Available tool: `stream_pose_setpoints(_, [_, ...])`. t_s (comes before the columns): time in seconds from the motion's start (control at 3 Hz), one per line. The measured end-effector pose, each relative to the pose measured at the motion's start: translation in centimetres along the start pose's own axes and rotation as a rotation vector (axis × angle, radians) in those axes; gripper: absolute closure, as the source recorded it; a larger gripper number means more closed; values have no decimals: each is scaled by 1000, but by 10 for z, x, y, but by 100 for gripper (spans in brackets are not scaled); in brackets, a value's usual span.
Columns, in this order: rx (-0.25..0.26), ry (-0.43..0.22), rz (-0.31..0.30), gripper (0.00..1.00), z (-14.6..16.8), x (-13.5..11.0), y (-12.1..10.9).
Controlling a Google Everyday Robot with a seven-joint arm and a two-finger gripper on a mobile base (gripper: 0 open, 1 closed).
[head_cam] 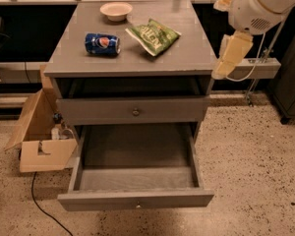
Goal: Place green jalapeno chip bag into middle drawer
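Room above the middle drawer (pixel 135 199) is open; the lower one sticks far out, with bare floor on its right. Our gripper (pixel 230 57) hangs just past the tabletop's (pixel 88 63) right edge. It does not hold the bag, and it is fully open. The green jalapeno chip bag (pixel 153 36) lies flat on top, slanted back-left to front-right, near a blue can (pixel 102 44) and a bowl (pixel 116 11). A cardboard box (pixel 39 141) sits left.

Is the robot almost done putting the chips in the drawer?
Not yet. Done: the lower drawer is pulled open. In hand: the gripper hangs by the right edge of the cabinet, away from the chip bag. Left: grab the bag, lying on top near the soda can, and drop it in.
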State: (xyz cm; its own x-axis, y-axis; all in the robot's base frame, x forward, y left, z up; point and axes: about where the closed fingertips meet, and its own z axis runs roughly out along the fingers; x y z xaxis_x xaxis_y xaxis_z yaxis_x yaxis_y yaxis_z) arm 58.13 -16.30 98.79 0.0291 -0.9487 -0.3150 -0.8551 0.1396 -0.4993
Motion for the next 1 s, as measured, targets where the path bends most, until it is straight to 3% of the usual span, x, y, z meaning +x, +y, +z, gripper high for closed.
stream_pose_setpoints(0.33, [-6,-4,-3,0,9,1,0])
stream_pose_setpoints(0.67, [-26,-16,-13,0,37,6,-1])
stream_pose_setpoints(1.0, [-3,-1,-73,0,77,16,-22])
